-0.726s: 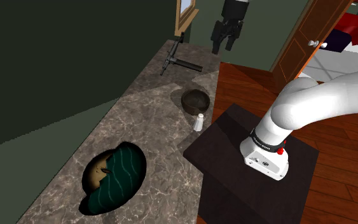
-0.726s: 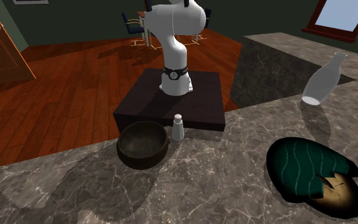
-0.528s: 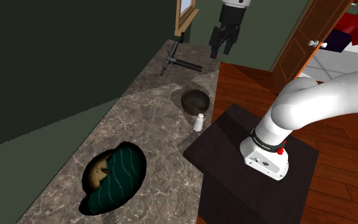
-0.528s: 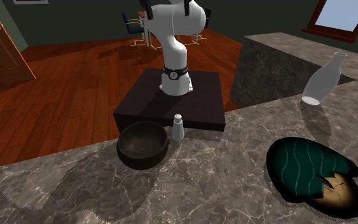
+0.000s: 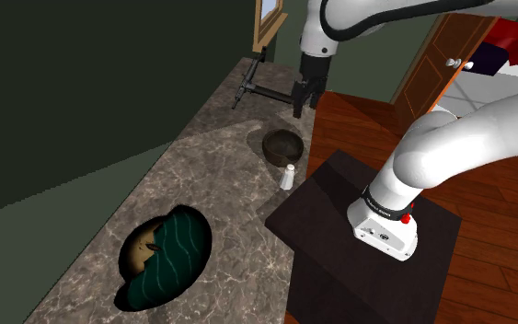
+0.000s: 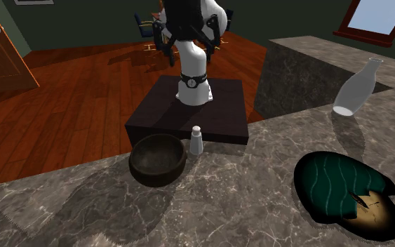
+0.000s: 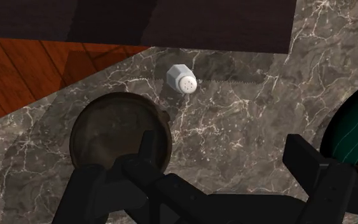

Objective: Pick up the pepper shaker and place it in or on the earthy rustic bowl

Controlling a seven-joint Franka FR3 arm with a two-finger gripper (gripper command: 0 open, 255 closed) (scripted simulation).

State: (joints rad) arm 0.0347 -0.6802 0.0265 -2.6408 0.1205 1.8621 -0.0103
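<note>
Pepper shaker [image 6: 196, 141], small, white, faceted body, perforated top, standing upright on grey marbled worktop [image 6: 245, 200] near its edge, just beside bowl [image 6: 158, 160], dark brown, round, open side up, narrow gap between them

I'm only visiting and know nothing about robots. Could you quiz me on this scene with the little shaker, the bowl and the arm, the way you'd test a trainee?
1. True or false: the pincer is holding the shaker.
2. Where is the shaker? A) inside the bowl; B) upright on the counter, beside the bowl but not touching it; C) between the pincer's fingers.
3. Fill in the missing word: in the wrist view, the pincer's two fingers stand apart with nothing between them, so the pincer is ____.

Key: 1 false; 2 B; 3 open.
</note>
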